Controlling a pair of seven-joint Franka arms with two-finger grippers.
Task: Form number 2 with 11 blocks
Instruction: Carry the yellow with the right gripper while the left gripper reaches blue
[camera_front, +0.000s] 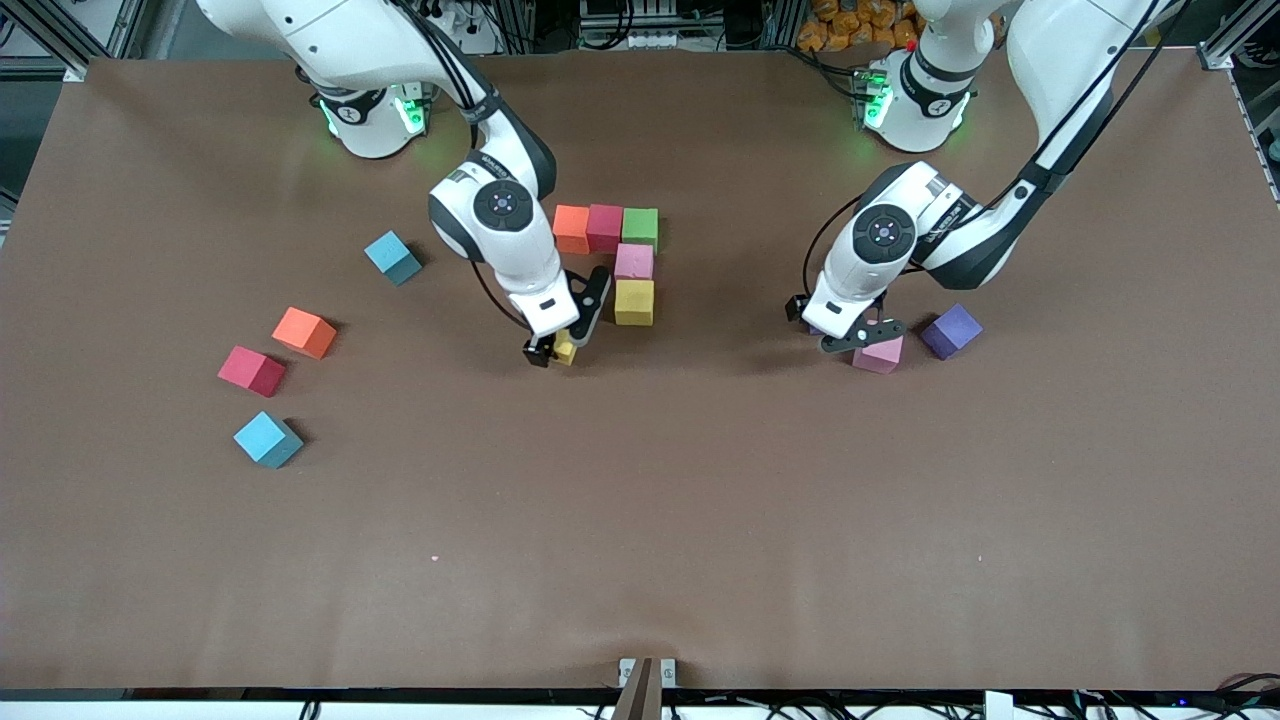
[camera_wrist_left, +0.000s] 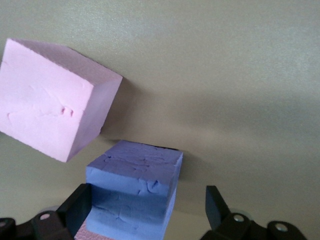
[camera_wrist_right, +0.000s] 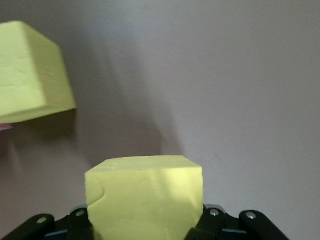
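Brown paper covers the bench (camera_front: 640, 560), and the number 2 (camera_front: 620, 255) is started in its middle: an orange, red and green row, then pink, then a yellow block (camera_front: 634, 302).

That yellow block is the landmark. Just beside it, toward the right arm's end, the right hand (camera_front: 556, 348) holds tight a second yellow block (camera_front: 565, 349). This one must go right against the landmark to carry the middle row on.

Well apart from it, toward the left arm's end, the left hand (camera_front: 850, 335) hangs wide open over a blue block (camera_front: 879, 353).
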